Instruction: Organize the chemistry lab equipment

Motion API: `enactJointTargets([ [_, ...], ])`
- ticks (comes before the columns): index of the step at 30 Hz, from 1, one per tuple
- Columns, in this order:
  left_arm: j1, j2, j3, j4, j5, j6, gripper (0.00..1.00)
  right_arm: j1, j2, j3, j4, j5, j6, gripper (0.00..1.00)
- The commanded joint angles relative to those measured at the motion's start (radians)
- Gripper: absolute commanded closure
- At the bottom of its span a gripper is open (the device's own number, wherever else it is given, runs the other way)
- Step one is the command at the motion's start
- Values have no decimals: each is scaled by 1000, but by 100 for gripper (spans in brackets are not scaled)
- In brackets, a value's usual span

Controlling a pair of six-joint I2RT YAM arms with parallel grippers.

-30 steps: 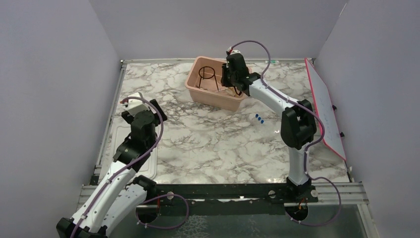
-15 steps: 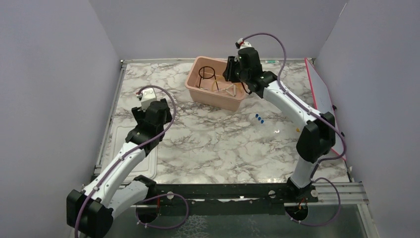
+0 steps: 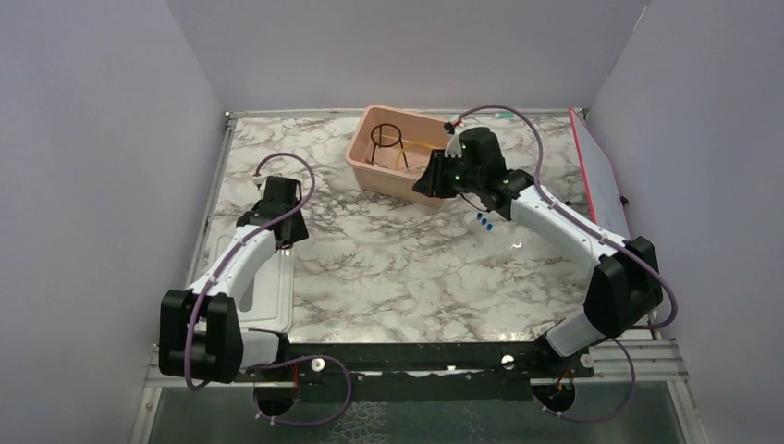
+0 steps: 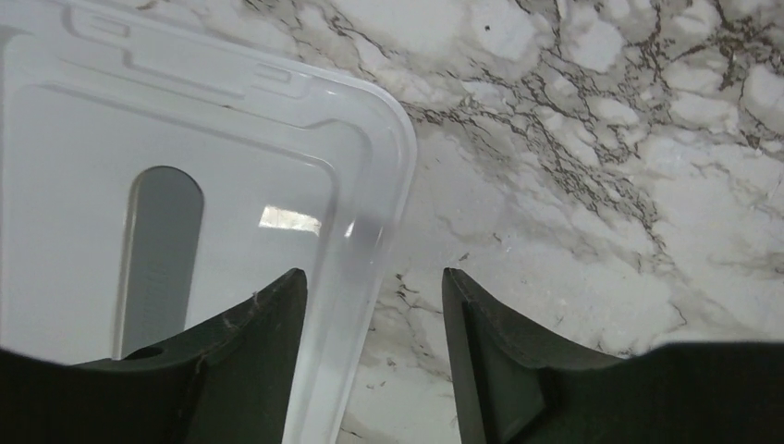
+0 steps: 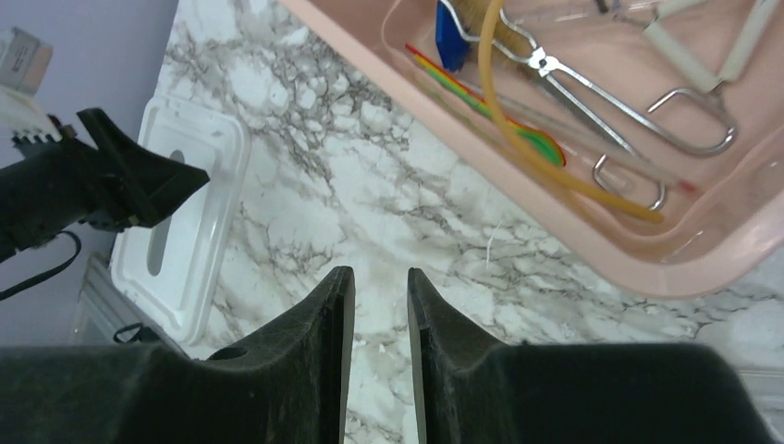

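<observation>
The pink tub (image 3: 370, 171) holds the black wire ring stand (image 3: 385, 143). In the right wrist view the tub (image 5: 647, 268) also holds the curved tan tube (image 5: 518, 129), silver tongs (image 5: 601, 92), a thin red-orange rod (image 5: 453, 79) and a blue piece (image 5: 450, 37). Tiny blue pieces (image 3: 483, 221) lie on the marble, right of the tub. My right gripper (image 3: 423, 188) (image 5: 380, 274) is empty, jaws a little apart, above the marble just in front of the tub. My left gripper (image 3: 283, 239) (image 4: 370, 277) is open, and its fingers straddle the right rim of the flat white lid (image 4: 185, 148).
The white lid (image 3: 250, 291) lies at the near left of the marble table and shows in the right wrist view (image 5: 185, 250). A white board with a red edge (image 3: 610, 208) leans at the right wall. Purple walls enclose the table.
My right gripper has pulled out of the tub and come toward me, down to its front side. My left gripper has swung out and lowered over the lid's corner.
</observation>
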Motion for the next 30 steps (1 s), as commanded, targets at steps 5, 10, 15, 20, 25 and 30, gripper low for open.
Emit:
enactJointTargets([
  [5,20,122,57,-8,80,57,49,9,-90,-87,95,-102,44,70],
  [10,57,181,81,-16,94,96,55,9,-108,-102,97,-107,32,71],
  [15,59,228,93,-10,145,103,64,10,-109,-119,98,-108,24,71],
  [20,59,267,91,-7,142,110,64,10,-99,-127,104,-113,27,71],
  [25,59,286,93,-7,140,114,68,10,-87,-129,106,-117,32,71],
  [30,57,264,87,0,186,111,81,10,-91,-137,103,-120,33,71],
])
